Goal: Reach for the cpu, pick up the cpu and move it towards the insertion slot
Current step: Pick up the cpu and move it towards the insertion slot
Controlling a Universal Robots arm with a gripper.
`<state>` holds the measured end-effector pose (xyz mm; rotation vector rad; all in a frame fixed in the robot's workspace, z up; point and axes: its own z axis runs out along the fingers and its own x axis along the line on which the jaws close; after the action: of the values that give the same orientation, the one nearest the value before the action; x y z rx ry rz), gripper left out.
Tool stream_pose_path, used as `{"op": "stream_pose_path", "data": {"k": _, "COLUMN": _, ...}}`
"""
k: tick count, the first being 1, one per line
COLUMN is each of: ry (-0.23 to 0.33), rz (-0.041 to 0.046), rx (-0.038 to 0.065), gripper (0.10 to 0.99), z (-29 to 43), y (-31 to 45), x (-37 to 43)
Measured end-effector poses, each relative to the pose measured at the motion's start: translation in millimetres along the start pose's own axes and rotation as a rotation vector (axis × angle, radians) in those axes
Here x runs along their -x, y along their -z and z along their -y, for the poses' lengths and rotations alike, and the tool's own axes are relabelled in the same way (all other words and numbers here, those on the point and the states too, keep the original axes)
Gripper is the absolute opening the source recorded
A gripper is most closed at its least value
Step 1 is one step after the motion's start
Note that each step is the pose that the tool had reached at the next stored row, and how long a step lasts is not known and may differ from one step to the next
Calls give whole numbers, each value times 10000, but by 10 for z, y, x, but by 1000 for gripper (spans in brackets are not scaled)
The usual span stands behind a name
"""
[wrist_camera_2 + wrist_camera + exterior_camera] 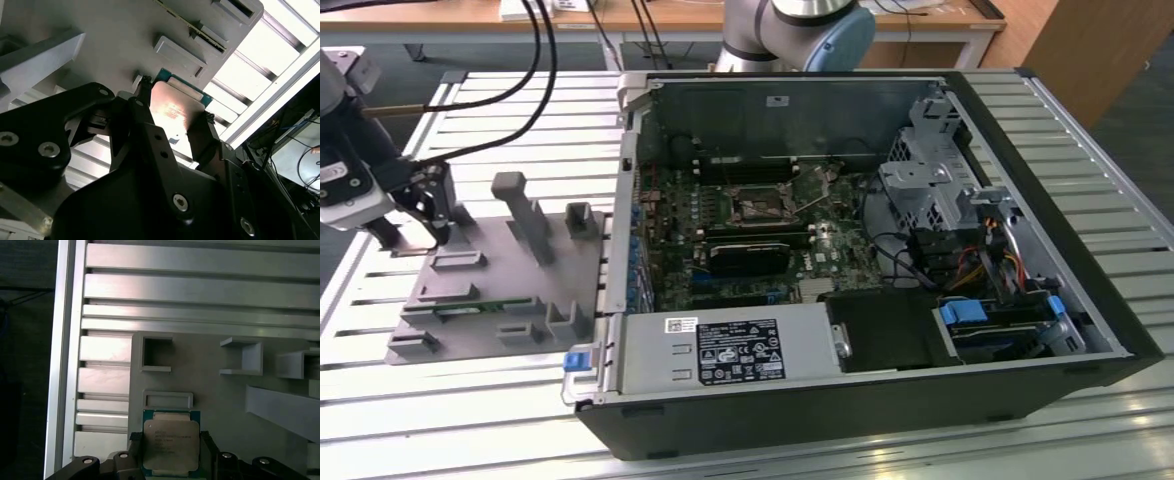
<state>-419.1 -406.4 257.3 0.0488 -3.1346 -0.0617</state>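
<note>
The cpu (pixel 171 445) is a flat square chip with a shiny silver top and a green rim; in the second wrist view its top (pixel 175 107) reflects the light. My gripper (pixel 170 441) has one black finger against each of two opposite edges, shut on it, over a corner of the grey fixture plate (pixel 220 405). I cannot tell whether the chip is off the plate. In the exterior view my gripper (pixel 411 232) is at the far left, low over that plate (pixel 480 300). The insertion slot (pixel 757 208), a silver-framed socket, sits on the motherboard inside the open computer case, well to the exterior view's right.
The fixture plate carries raised grey holders (pixel 527 215) and a green memory stick (pixel 467 310). The open case (pixel 854 330) has tall walls, a black heatsink block (pixel 747 255), cables and drive cages. All of it rests on a slatted aluminium table (pixel 494 420).
</note>
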Motion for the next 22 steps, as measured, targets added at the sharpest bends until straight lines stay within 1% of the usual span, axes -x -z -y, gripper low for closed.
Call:
{"op": "stream_pose_path", "data": {"k": 6, "ry": 0, "rz": 1, "rx": 0, "gripper": 541, "z": -3, "y": 65, "x": 0}}
{"op": "stream_pose_path", "data": {"k": 11, "ry": 0, "rz": 0, "rx": -1, "gripper": 541, "z": -6, "y": 142, "x": -1}}
{"op": "stream_pose_path", "data": {"k": 16, "ry": 0, "rz": 0, "rx": -6, "gripper": 541, "z": -11, "y": 242, "x": -1}}
{"op": "stream_pose_path", "data": {"k": 22, "ry": 0, "rz": 0, "rx": -7, "gripper": 541, "z": -16, "y": 379, "x": -2}}
